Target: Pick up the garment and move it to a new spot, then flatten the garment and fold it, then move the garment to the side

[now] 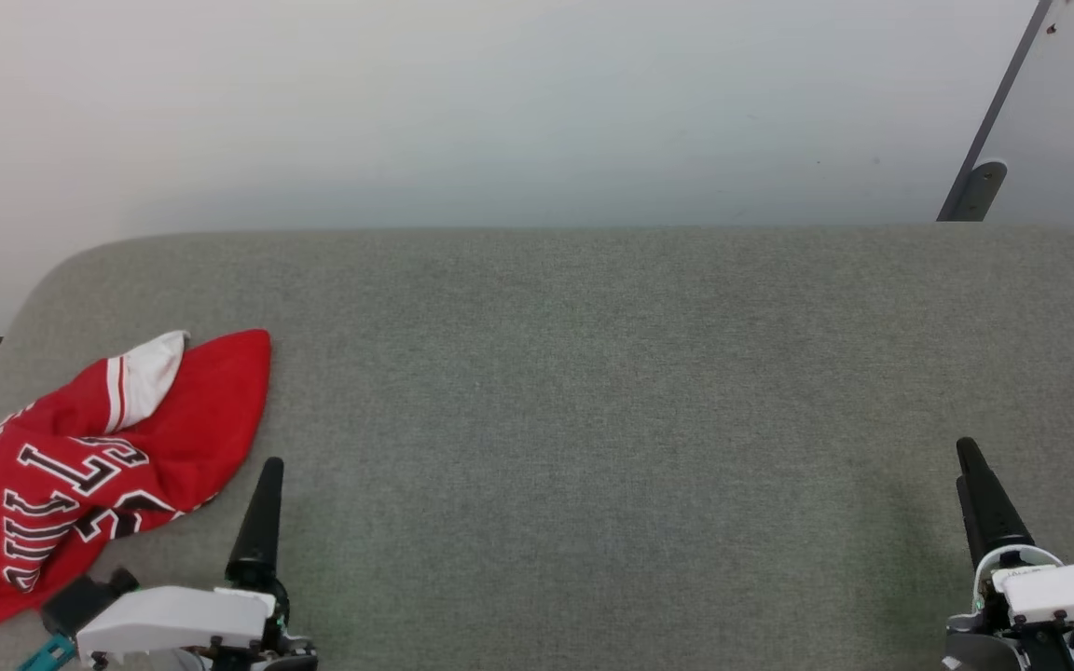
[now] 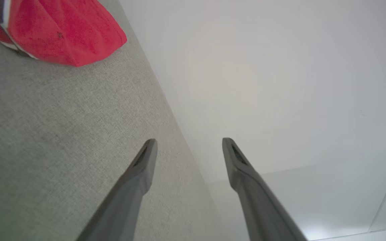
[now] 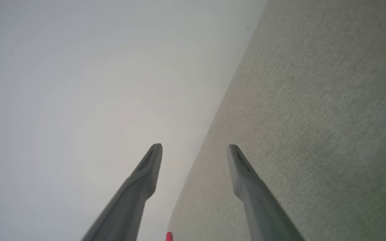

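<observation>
The garment [image 1: 80,466], a red shirt with a white sleeve and black white-outlined lettering, lies crumpled at the left end of the grey felt table [image 1: 593,391]. In the left wrist view a red corner of the garment [image 2: 65,36] sits at the top left. My left gripper [image 1: 262,522] hovers just right of the garment near the front edge, apart from it. Its fingers stand open and empty around the left gripper's gap [image 2: 188,147]. Far to the right, my right gripper [image 1: 980,494] also hangs near the front edge, and the right gripper [image 3: 194,152] is open with nothing between its fingers.
A pale wall rises behind the table's far edge. A grey slanted bar [image 1: 989,130] stands at the back right. The felt runs bare between the two grippers. A tiny red edge of the shirt [image 3: 168,236] shows at the bottom of the right wrist view.
</observation>
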You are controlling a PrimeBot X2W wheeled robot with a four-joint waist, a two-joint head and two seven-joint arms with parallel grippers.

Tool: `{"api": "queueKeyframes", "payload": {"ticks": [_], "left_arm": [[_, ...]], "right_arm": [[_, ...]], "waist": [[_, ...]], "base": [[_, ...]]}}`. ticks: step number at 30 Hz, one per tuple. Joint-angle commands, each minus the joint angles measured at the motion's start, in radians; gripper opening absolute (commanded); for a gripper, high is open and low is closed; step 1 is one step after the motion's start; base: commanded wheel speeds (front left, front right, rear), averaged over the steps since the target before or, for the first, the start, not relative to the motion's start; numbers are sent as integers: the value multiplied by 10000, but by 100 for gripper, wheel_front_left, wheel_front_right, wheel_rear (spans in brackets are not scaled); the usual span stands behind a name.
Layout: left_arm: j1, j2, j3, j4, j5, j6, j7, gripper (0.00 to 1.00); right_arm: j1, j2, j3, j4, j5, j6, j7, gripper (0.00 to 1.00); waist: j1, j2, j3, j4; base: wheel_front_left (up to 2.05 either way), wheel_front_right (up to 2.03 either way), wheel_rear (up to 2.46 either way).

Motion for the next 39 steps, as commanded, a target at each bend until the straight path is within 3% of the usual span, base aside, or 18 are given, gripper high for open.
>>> {"api": "queueKeyframes", "payload": {"ticks": [1,20,39], "left_arm": [[-278,80,15,-219,705,52,-129,100],[-26,314,-402,-651,5172,566,-851,100],[137,710,-968,-757,7514,1165,-1451,100]], "right_arm": [[-382,-176,65,-92,-578,-2,-142,100],[-701,-416,388,-219,-5096,-3,-867,100],[-979,-527,660,88,-8110,-5,-1467,100]], "waist": [[0,0,8,2],[0,0,-4,23],[0,0,-50,9]], "base": [[0,0,0],[0,0,0],[0,0,0]]}}
